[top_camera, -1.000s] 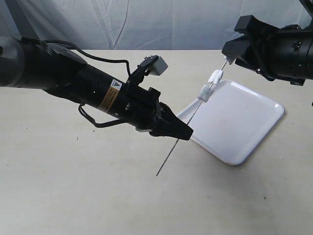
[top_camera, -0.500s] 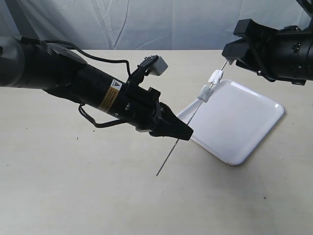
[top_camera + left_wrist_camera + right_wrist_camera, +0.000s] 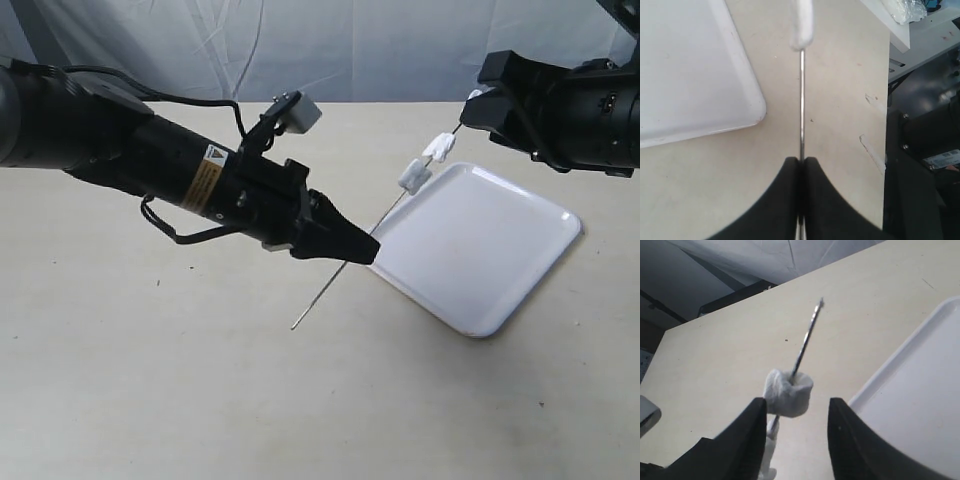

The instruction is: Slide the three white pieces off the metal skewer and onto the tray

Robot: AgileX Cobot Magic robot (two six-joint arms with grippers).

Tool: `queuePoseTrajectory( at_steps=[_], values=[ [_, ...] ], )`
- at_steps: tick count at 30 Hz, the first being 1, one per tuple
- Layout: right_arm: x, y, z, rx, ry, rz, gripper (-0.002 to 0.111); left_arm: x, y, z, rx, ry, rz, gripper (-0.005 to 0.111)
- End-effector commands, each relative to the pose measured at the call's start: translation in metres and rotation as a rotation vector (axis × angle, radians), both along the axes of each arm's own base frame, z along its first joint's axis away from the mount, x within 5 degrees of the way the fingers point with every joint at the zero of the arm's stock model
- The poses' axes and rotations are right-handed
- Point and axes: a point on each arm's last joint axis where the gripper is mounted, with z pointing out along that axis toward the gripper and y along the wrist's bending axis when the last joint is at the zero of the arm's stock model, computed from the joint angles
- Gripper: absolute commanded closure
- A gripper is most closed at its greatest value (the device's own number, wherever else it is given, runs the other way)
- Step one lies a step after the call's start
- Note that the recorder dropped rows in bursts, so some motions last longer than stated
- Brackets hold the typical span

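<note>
L gripper is clamped tight on the metal skewer, fingers pressed together w/ the thin rod pinched btwn them, partway up from its lower end. L wrist view shows the same: no gap btwn the fingers, rod running straight out from the pinch. Skewer is tilted in the air. Its lower tip hangs free over the surface left of the tray, and its upper end runs up to the R gripper. White pieces are threaded on the upper stretch, above the tray's far-left edge. Ext. view shows two lumps clearly; a third can't be told apart there. In R wrist view the R gripper's fingers are spread apart w/ one piece btwn them on the rod. There's a clear gap on one side; contact on the other can't be told. Tray lies flat on the surface.
</note>
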Motion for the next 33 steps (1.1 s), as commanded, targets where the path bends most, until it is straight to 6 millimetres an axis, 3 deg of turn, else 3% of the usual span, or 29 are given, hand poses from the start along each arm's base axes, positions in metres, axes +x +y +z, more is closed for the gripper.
queuePoseTrajectory(
  at_steps=[1, 12, 19, 31, 33],
  values=[
    [0.001, -0.002, 0.001, -0.008, -0.007, -0.009, 0.069, -0.003, 0.002, 0.002, -0.011, 0.008, 0.002, 0.107],
    [0.001, -0.002, 0.002, 0.027, 0.002, -0.024, 0.069, -0.006, 0.004, -0.006, 0.011, 0.001, 0.004, 0.107],
    [0.0, 0.0, 0.002, 0.034, 0.008, -0.012, 0.069, -0.012, 0.009, 0.004, -0.06, 0.051, -0.072, 0.107],
    [-0.002, 0.004, 0.003, 0.084, 0.029, 0.02, 0.069, -0.002, 0.017, 0.001, -0.031, 0.021, -0.001, 0.107],
    [-0.003, 0.005, 0.003, 0.089, 0.034, 0.033, 0.084, -0.001, 0.017, 0.001, -0.025, 0.014, 0.007, 0.107]
  ],
)
